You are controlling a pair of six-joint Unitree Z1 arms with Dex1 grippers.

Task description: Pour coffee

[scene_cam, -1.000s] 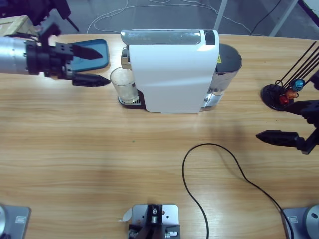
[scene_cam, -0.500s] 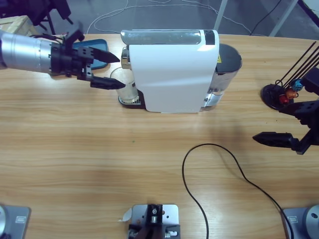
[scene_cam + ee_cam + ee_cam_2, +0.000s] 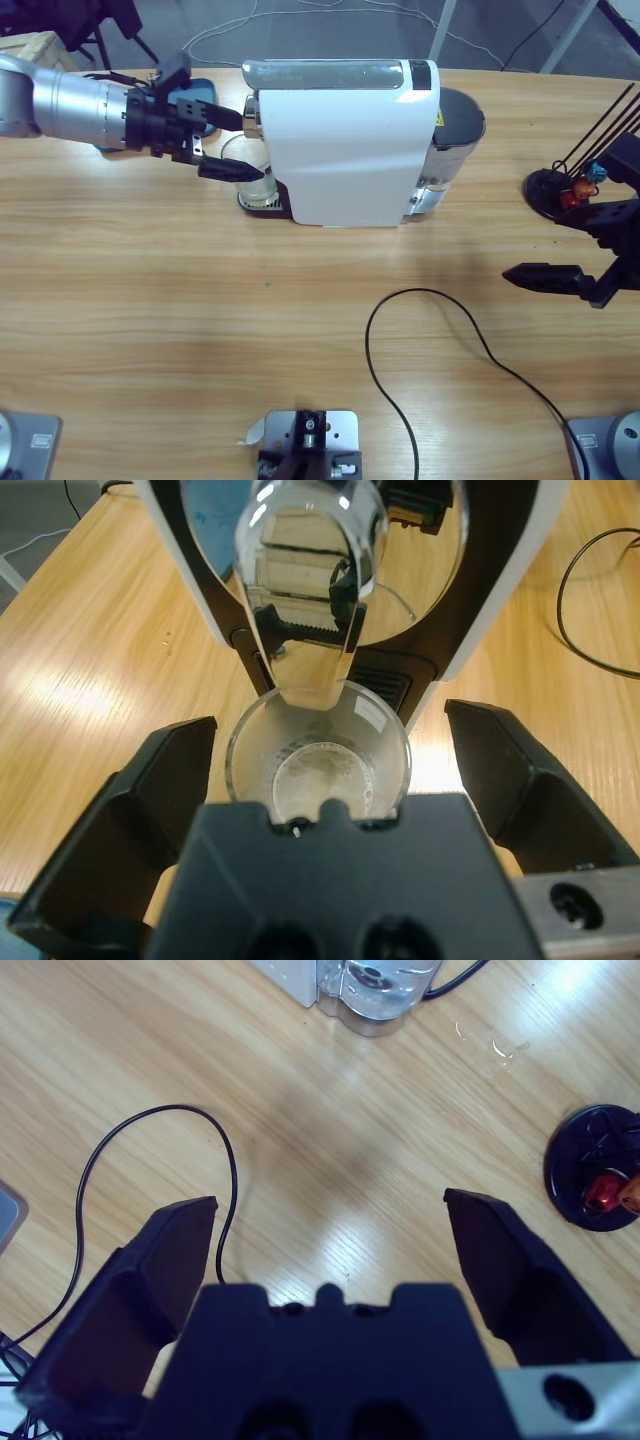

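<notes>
- Jaws of the left gripper (image 3: pixel 320 755) are spread on either side of the glass (image 3: pixel 247 172), not yet clamped.
- The glass is seated under the coffee machine (image 3: pixel 345 140) spout, about to be picked up.
- The right gripper (image 3: pixel 560 275) is held released, well apart over the surface (image 3: pixel 200 300).

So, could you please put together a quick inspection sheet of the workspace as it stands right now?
Surface: long wooden table, large bare areas at the front.
Job's things: white coffee machine at the back middle; clear glass cup under its spout, no coffee visible in it.
Clutter: blue tray behind the left arm; black capsule stand with coloured capsules at the table's right end.
Grippers: left gripper open, one jaw on each side of the cup, not closed on it; right gripper open above bare table, holding nothing.
Cables: black cable looping across the table; white cables on the floor beyond.
Surroundings: grey floor; a wooden crate at the upper left corner.
</notes>
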